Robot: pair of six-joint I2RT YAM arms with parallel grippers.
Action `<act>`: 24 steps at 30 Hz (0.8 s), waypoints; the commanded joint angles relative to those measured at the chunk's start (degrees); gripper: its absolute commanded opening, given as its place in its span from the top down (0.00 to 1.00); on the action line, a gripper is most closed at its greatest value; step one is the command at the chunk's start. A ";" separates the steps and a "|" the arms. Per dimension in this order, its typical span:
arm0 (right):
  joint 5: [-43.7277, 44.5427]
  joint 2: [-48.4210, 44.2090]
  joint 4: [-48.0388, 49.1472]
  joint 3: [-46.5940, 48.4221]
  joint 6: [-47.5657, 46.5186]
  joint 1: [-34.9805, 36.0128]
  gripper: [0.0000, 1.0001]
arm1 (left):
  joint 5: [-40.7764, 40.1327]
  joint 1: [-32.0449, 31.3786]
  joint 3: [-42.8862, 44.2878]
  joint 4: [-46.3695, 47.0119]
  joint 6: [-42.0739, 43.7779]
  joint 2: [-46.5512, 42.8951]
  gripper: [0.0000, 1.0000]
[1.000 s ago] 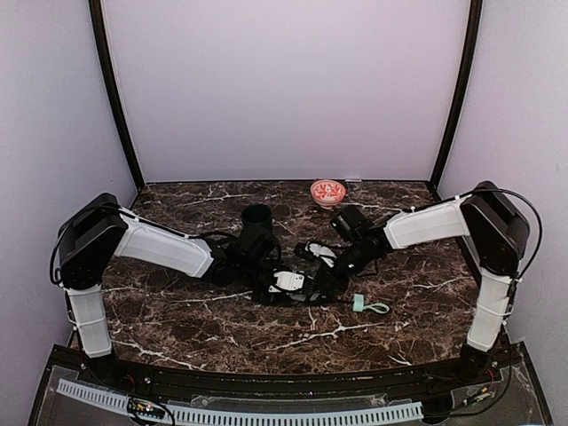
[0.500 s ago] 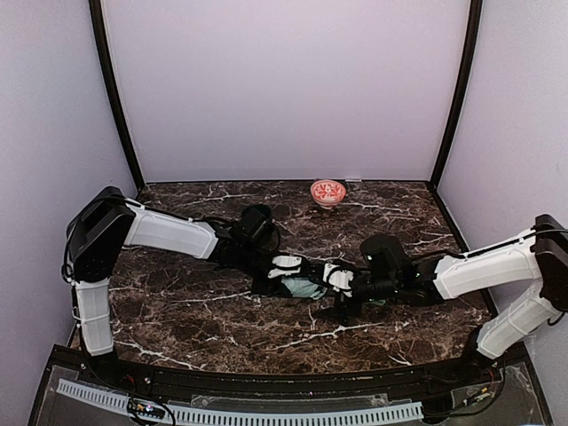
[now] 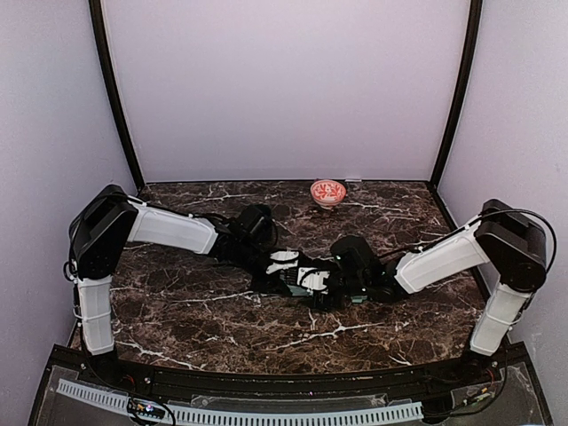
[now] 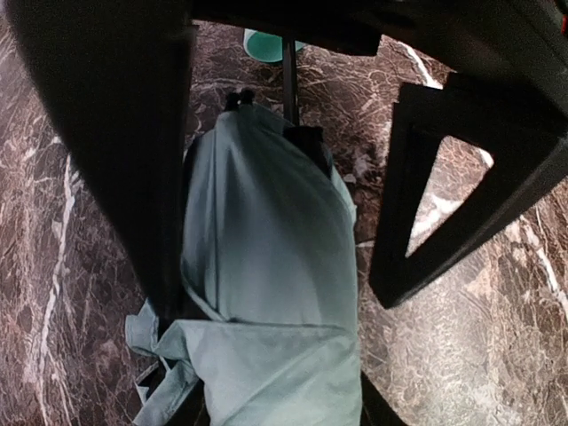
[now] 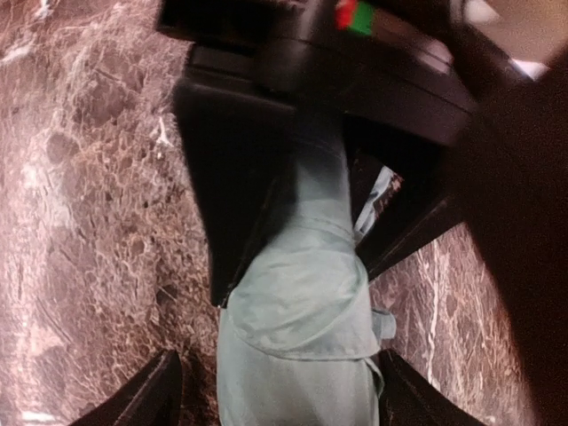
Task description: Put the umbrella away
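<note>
The umbrella lies mid-bench, between the two arms and well clear of the pink bowl at the far edge. The canopy is bunched into a pale mint bundle. The thin black shaft sticks out toward the mint handle.

The left gripper is clamped on the fabric bundle, which fills the gap between its fingers. The right gripper straddles the same bundle from the opposite end. Its jaws stand apart, with bare bench showing beside the cloth, so we judge there is no pinch there yet.

Risks as we judge them:
- The two grippers sit nearly nose to nose, so any push along the bundle could knock the fingers together.
- If the right jaws close on loose cloth only, the fabric may slide out or the folds may spill open.
- A flap hangs free at the bundle's end near the left wrist and could snag under a finger.
- The shaft looks extended, so a sideways tug from either arm could bend it.

We cannot tell where the umbrella is meant to be stowed.
</note>
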 commanded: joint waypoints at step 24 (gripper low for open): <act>6.18 2.02 -3.69 1.26 -0.65 0.19 1.00 | 4.31 4.18 -11.60 11.87 -10.80 -10.27 0.18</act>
